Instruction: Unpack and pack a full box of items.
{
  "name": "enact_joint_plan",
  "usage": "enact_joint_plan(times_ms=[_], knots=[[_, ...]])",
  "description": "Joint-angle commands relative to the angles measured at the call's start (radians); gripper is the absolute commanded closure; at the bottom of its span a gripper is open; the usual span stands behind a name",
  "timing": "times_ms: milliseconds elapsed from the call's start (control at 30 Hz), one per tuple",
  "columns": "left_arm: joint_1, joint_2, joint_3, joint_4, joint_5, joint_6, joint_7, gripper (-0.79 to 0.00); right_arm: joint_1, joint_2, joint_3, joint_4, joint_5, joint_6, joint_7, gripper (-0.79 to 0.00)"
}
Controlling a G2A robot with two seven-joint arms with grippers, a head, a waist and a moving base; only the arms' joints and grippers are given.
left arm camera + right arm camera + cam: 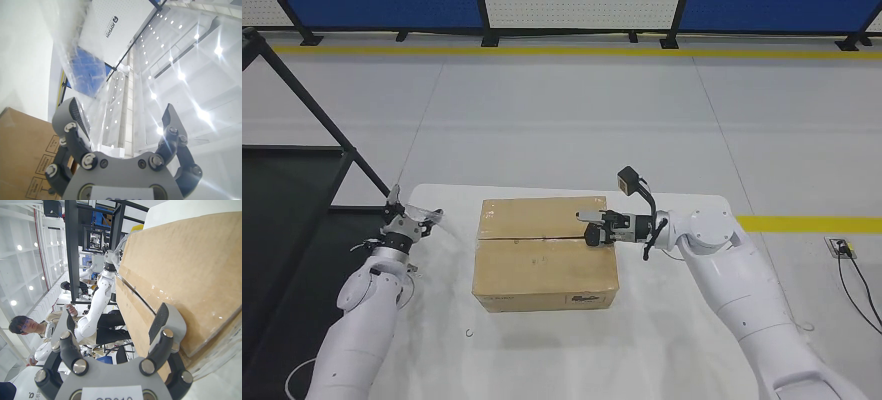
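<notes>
We see one brown cardboard box (pixel 545 255) standing upright near the middle of the white table (pixel 442 330). Its two top flaps are folded down and meet at a seam running the length of the top. In the right wrist view the seam gapes slightly, with glossy clear tape over the cardboard beside it. Small printed symbols mark one side.

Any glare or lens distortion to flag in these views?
Left wrist view: ceiling lights flare into star streaks, and a clear film by the open left tool veils the background. Right wrist view: wide-angle bending curves the box edges. Top view: even light, no glare on the table.
</notes>
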Motion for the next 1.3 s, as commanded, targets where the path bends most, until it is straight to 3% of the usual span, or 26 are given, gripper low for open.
enact_joint_plan(times_ms=[0, 333, 433, 867, 1033, 1267], knots=[[0.003, -0.001, -0.019, 0.014, -0.035, -0.015, 0.018, -0.785, 0.000, 0.000, 0.000, 0.000, 0.000, 0.000, 0.000, -0.785], [0.025, -0.010, -0.051, 0.017, -0.099, -0.043, 0.046, -0.785, 0.000, 0.000, 0.000, 0.000, 0.000, 0.000, 0.000, -0.785], [0.036, -0.011, -0.040, 0.005, -0.088, 0.001, 0.017, -0.785, 0.000, 0.000, 0.000, 0.000, 0.000, 0.000, 0.000, -0.785], [0.036, -0.011, -0.040, 0.005, -0.088, 0.001, 0.017, -0.785, 0.000, 0.000, 0.000, 0.000, 0.000, 0.000, 0.000, -0.785], [0.050, -0.007, -0.069, -0.029, -0.101, 0.021, 0.084, -0.785, 0.000, 0.000, 0.000, 0.000, 0.000, 0.000, 0.000, -0.785], [0.015, -0.011, -0.106, -0.007, -0.179, 0.037, 0.114, -0.785, 0.000, 0.000, 0.000, 0.000, 0.000, 0.000, 0.000, -0.785]])
